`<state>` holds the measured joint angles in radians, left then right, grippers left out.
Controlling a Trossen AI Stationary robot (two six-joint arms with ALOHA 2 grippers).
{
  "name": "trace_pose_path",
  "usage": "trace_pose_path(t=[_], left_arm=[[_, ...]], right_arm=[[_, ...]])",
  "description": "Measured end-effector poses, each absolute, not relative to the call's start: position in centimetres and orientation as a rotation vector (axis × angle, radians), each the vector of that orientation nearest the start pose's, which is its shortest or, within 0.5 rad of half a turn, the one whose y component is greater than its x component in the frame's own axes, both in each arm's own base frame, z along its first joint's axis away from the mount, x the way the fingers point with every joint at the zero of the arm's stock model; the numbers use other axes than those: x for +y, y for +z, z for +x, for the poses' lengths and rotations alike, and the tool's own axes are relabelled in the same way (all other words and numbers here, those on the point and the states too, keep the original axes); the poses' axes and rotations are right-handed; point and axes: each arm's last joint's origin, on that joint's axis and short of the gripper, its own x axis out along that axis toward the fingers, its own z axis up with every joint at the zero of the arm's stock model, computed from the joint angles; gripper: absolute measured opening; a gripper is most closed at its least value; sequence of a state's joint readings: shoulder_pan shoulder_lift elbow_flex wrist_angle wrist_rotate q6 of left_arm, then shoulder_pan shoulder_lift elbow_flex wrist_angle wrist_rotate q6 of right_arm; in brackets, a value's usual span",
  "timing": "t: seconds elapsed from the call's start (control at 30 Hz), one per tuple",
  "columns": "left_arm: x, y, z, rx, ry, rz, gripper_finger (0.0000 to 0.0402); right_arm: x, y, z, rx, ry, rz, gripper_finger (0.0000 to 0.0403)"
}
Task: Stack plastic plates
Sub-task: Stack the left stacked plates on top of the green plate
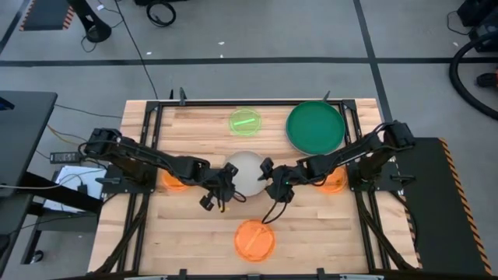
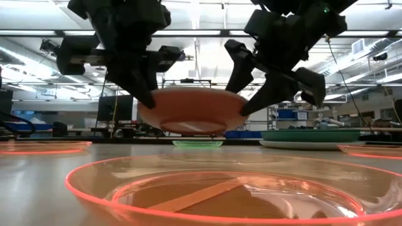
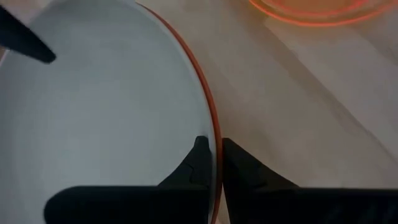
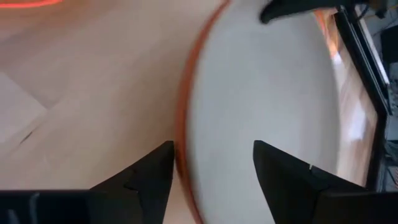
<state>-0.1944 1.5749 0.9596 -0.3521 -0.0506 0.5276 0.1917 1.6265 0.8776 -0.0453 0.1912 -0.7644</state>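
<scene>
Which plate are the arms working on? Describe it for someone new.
Above the centre of the wooden table, between both arms, hangs a round beige plastic plate nested on a red-orange one. The left gripper pinches its rim; the right gripper stands open around the opposite edge. It alone is opaque and pale.

Two dark jointed arms, black claws

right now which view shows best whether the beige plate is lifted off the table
The low view: the beige plate hangs clear of the table, the left gripper pinching its rim, the right gripper open beside it. The high view only shows it from above; the wrist views show just its rim and face.
</scene>
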Motion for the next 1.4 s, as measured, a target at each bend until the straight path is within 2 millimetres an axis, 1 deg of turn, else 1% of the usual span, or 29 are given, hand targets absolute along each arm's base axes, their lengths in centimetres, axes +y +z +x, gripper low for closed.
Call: trace_pose_path(t=[0.13, 0.23, 0.33, 0.5, 0.53, 0.6, 0.67, 0.77, 0.87, 0.93, 1.0, 1.03, 1.1, 1.17, 1.23, 1.33, 1.4], left_arm=[[-5.9, 19.9, 31.0, 0.885, -0.378, 0.619, 0.0022], [-5.9, 19.9, 30.9, 0.887, -0.379, 0.631, 0.0022], [-5.8, 19.9, 30.9, 0.899, -0.359, 0.655, 0.0029], [-5.6, 20.0, 31.0, 0.904, -0.293, 0.681, 0.0065], [-5.5, 20.0, 31.0, 0.903, -0.272, 0.691, 0.0071], [-5.5, 20.4, 31.1, 0.907, -0.241, 0.694, 0.0085], [-5.4, 21.2, 31.3, 0.921, -0.207, 0.677, 0.0102], [-5.0, 22.8, 31.1, 1.037, -0.136, 0.663, 0.0132], [-3.5, 24.4, 29.9, 1.184, -0.05, 0.558, 0.0167], [-2.0, 25.3, 28.6, 1.226, 0.034, 0.471, 0.0187], [-0.6, 25.5, 26.9, 1.213, 0.108, 0.399, 0.0201], [0.1, 25.3, 25.9, 1.203, 0.142, 0.367, 0.0205], [1.4, 25.0, 24.1, 1.117, 0.221, 0.295, 0.0209], [2.5, 24.2, 22.3, 1.039, 0.291, 0.235, 0.0209], [3.3, 23.3, 20.9, 0.954, 0.368, 0.148, 0.0208], [3.5, 22.1, 19.2, 0.888, 0.436, 0.042, 0.0207], [3.2, 21.3, 18.5, 0.888, 0.452, -0.009, 0.0207]], right_arm=[[5.6, 17.3, 31.7, 0.764, 0.311, -0.873, 0.0198], [5.5, 17.1, 31.6, 0.785, 0.317, -0.875, 0.0167], [5.5, 17.2, 31.7, 0.773, 0.308, -0.88, 0.0126], [5.6, 17.2, 31.6, 0.771, 0.319, -0.867, 0.0044], [5.5, 17.2, 31.6, 0.777, 0.31, -0.875, 0.0037], [5.4, 17.2, 31.6, 0.791, 0.282, -0.886, 0.0037], [5.4, 17.2, 31.4, 0.816, 0.257, -0.9, 0.0037], [5.5, 17.1, 30.9, 0.872, 0.222, -0.936, 0.0037], [5.1, 18.1, 29.7, 0.949, 0.127, -0.908, 0.0037], [4.0, 18.9, 28.4, 1.038, 0.034, -0.83, 0.0037], [2.3, 19.7, 26.8, 1.137, -0.116, -0.73, 0.0037], [1.4, 20.1, 26.0, 1.181, -0.185, -0.676, 0.0037], [-0.2, 20.7, 24.2, 1.258, -0.313, -0.57, 0.0037], [-1.7, 20.8, 22.5, 1.317, -0.419, -0.474, 0.0037], [-3.0, 20.6, 21.0, 1.348, -0.493, -0.405, 0.0037], [-4.3, 19.6, 19.5, 1.381, -0.561, -0.339, 0.0037], [-5.0, 18.8, 19.1, 1.394, -0.584, -0.318, 0.0037]])
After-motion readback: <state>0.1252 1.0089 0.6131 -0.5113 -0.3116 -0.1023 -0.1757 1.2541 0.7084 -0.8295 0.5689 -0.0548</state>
